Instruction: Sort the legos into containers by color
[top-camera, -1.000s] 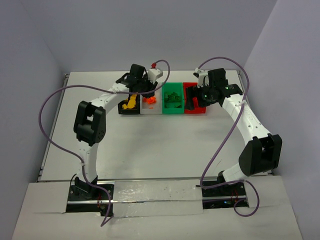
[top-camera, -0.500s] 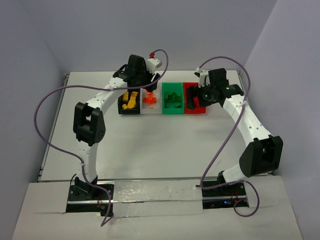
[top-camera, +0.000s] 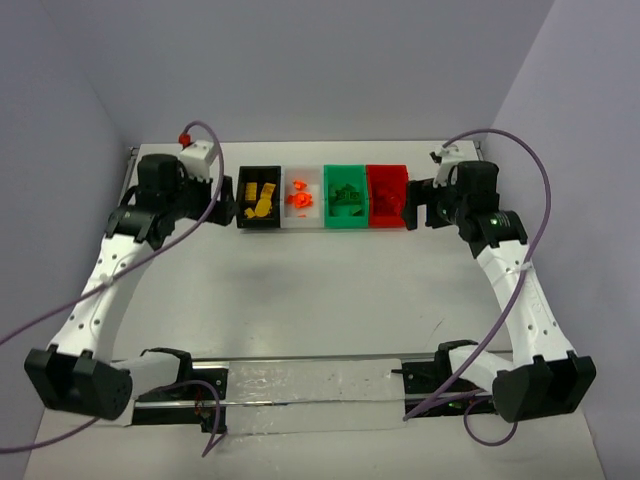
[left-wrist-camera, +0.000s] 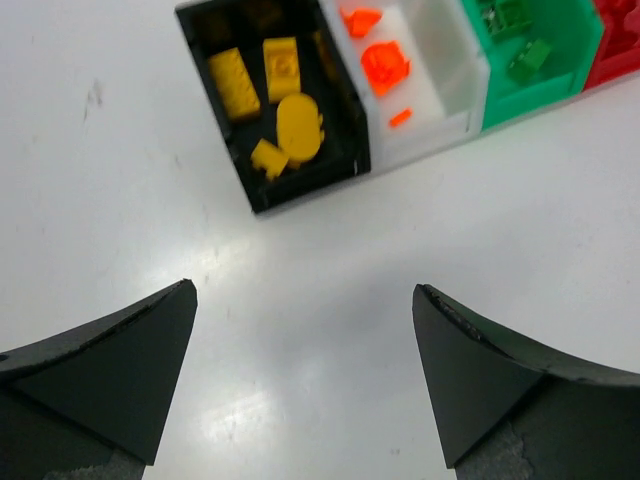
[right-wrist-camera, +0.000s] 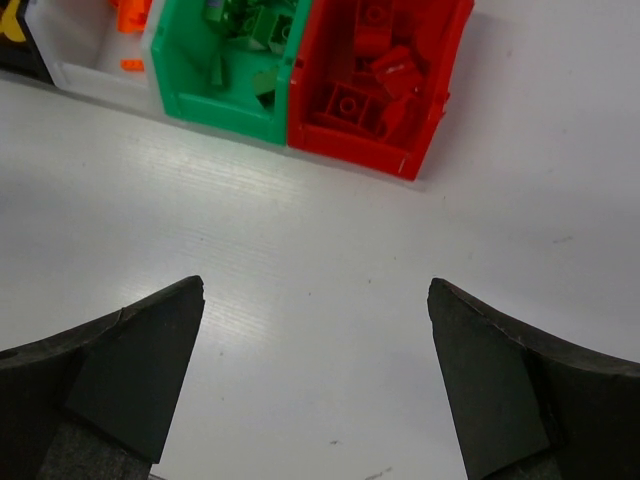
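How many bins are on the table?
4, side by side in one row, left to right in the top view: black bin, white bin, green bin, red bin. None appears hidden.

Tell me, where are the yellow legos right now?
In the top view, the yellow legos lie inside the black bin, the leftmost of the row of four, right beside the white bin holding orange pieces.

I'm seeing glossy, smooth plastic bins (right-wrist-camera: 345, 145) & legos (left-wrist-camera: 297, 128); table (right-wrist-camera: 300, 260) looking smooth, semi-gloss w/ fine ridges; left fingers (left-wrist-camera: 100, 380) matt blk.
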